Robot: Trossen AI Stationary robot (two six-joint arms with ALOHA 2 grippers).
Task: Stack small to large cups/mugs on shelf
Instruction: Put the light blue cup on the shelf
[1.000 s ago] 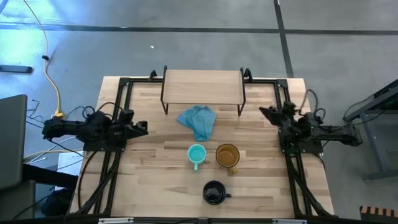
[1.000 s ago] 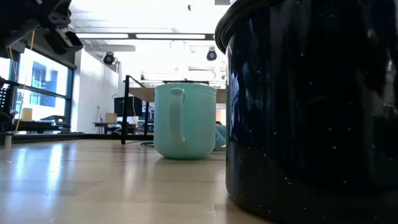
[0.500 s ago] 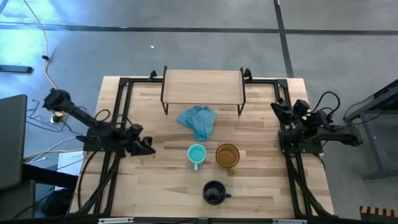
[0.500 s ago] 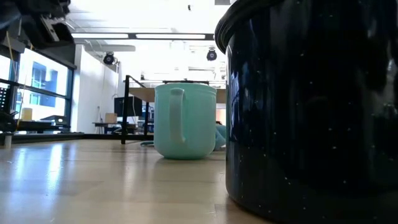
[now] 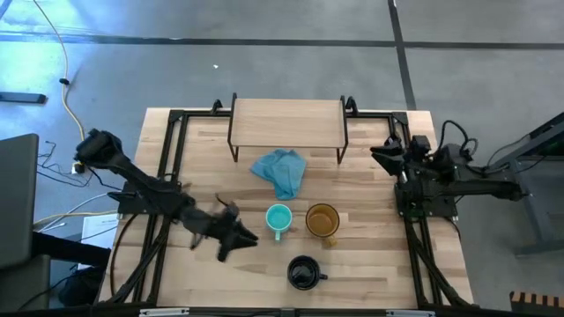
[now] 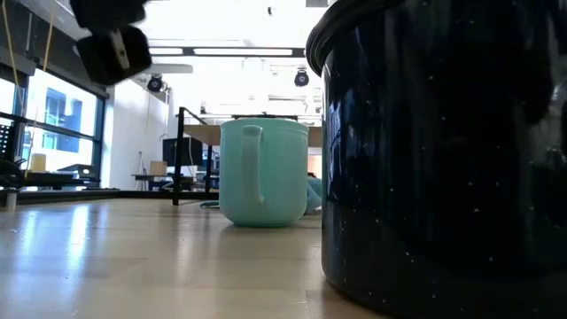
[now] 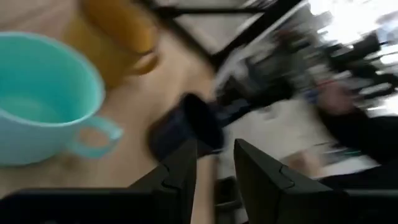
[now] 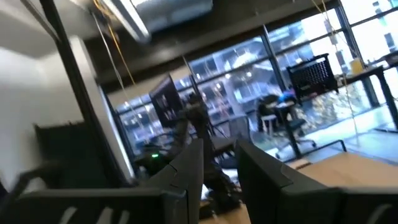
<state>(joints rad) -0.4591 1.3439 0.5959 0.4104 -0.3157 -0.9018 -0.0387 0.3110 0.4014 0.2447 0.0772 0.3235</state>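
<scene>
Three mugs stand on their bases on the tabletop: a small teal one, an amber one to its right and a black one near the front edge. The shelf stands on thin black legs at the far side. My left gripper hovers just left of the teal mug, fingers a narrow gap apart and holding nothing. My right gripper waits at the right side, slightly open.
A crumpled blue-teal cloth lies in front of the shelf, behind the teal mug. Black arm frames run along both sides of the table. Bare wood lies between the cloth and my left arm.
My left arm has swung from the table's left edge toward the right and the near edge, reaching out to a spot just left of the teal mug. My right arm has shifted slightly at the right side. The mugs and the cloth have stayed in place.
</scene>
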